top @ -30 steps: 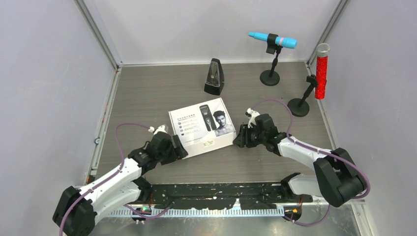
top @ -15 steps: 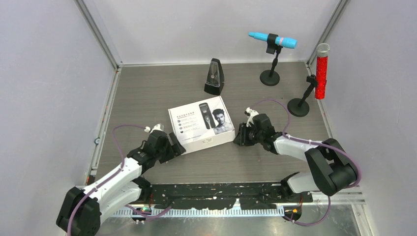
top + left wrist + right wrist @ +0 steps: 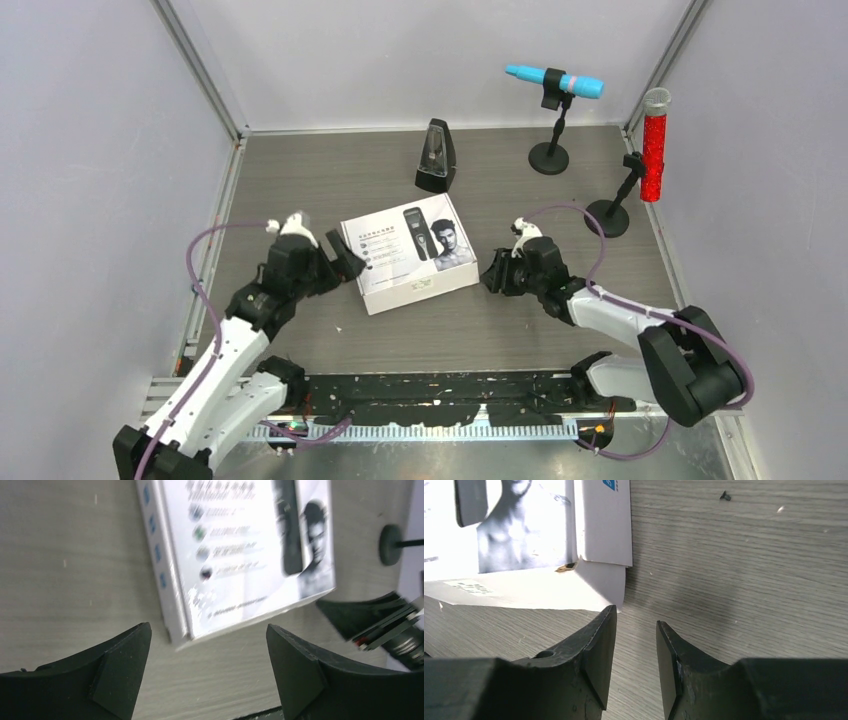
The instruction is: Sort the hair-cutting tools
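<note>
The clipper, comb guards, cylinder, cable and bottle are out of view. A closed white box [image 3: 410, 255] printed with a clipper and a man's face lies mid-table. It also shows in the left wrist view [image 3: 240, 555] and the right wrist view [image 3: 524, 545]. My left gripper [image 3: 343, 262] is open wide and empty at the box's left edge, above its near corner [image 3: 207, 630]. My right gripper [image 3: 497, 276] sits low on the table by the box's right corner, jaws a narrow gap apart and empty [image 3: 636, 620].
A black pyramid metronome [image 3: 436, 157] stands behind the box. A blue microphone [image 3: 553, 81] on a stand is at the back right. A red microphone [image 3: 654, 145] stands by the right wall. Grey walls enclose the table on three sides.
My left arm has lifted and swung from the box's front-left corner to its left edge. The right gripper has drawn slightly right, off the box's right side. The box shifted slightly.
</note>
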Available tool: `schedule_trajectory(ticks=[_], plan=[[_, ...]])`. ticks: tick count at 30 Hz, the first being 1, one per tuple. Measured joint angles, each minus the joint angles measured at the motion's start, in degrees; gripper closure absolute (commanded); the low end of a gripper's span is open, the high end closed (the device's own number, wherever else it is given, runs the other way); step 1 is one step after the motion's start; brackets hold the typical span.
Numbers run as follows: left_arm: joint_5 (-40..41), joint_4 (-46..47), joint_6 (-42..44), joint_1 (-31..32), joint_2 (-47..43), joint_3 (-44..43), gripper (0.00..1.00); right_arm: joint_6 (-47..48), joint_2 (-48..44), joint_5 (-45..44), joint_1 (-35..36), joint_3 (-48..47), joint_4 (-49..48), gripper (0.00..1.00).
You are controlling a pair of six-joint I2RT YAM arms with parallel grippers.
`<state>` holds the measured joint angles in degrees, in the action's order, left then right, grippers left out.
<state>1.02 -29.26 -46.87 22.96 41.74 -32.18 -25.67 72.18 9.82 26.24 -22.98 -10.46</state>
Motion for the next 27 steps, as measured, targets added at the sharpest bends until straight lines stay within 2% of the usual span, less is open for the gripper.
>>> schedule_trajectory(ticks=[3,10,17,21,24,27], plan=[[-0.5,-0.2,4.2,-2.5,6.1,-9.1,0.07,0.0,-3.0,-0.7,0.0,0.2,1.2,0.56],[-4.1,0.0,14.7,-6.4,32.8,-30.9,0.04,-0.7,-8.1,-1.4,1.3,1.5,2.7,0.56],[-10.1,0.3,22.0,-9.6,58.0,-50.5,0.04,-1.7,-8.5,-2.1,5.7,1.8,2.8,0.56],[-14.7,-0.4,24.1,-10.2,68.4,-59.2,0.07,-2.5,-8.5,-2.6,8.9,2.3,2.2,0.56],[-19.6,-0.6,24.3,-10.3,73.3,-62.3,0.09,-3.1,-8.5,-2.9,9.9,3.1,1.3,0.56],[-24.2,1.5,22.3,-10.3,72.9,-58.0,0.09,-3.5,-8.5,-3.8,9.9,3.7,1.0,0.56]])
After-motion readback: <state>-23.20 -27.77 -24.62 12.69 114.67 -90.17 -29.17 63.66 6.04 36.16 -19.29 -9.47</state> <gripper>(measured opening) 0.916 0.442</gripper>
